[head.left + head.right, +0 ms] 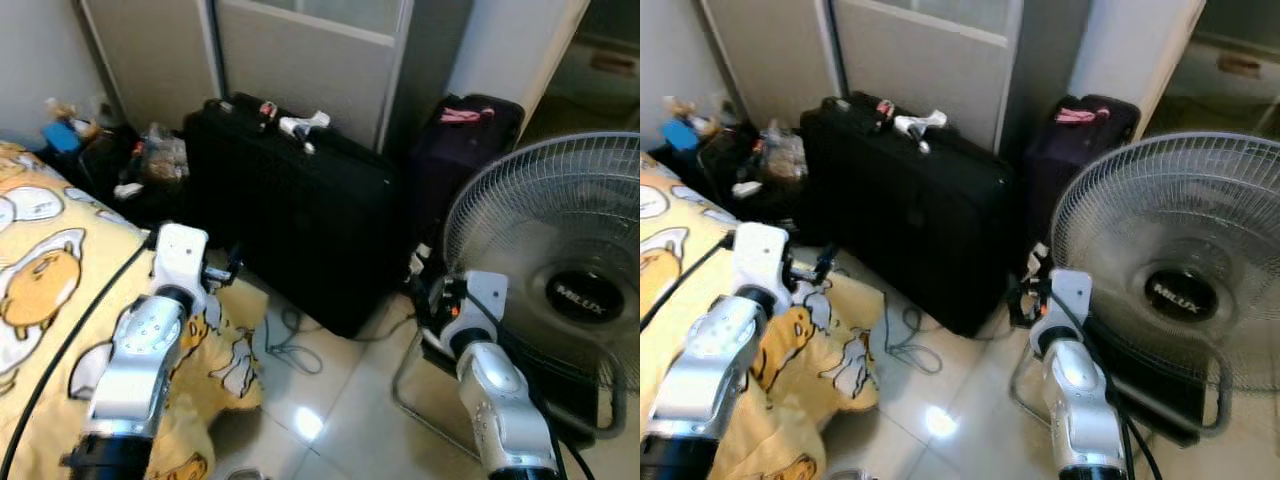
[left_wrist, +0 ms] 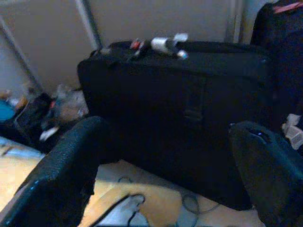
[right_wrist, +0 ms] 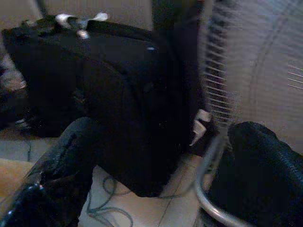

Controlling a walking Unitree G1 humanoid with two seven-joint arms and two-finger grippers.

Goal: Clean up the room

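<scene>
A large black suitcase (image 1: 300, 210) stands on the tiled floor against a grey wardrobe, with a white tag on its handle (image 1: 303, 126). My left gripper (image 1: 226, 270) is held over the edge of a yellow cartoon-print blanket (image 1: 50, 290) and points at the suitcase. In the left wrist view its fingers (image 2: 71, 161) are wide apart, with nothing between them. My right gripper (image 1: 426, 296) hovers low beside a standing fan (image 1: 560, 270). It is open too, and empty in the right wrist view (image 3: 161, 161).
A dark purple suitcase (image 1: 462, 150) stands behind the fan. Bags and small clutter (image 1: 140, 165) fill the back left corner. A loose cable (image 1: 285, 345) lies on the floor in front of the black suitcase. The fan's metal base (image 1: 420, 400) is close to my right arm.
</scene>
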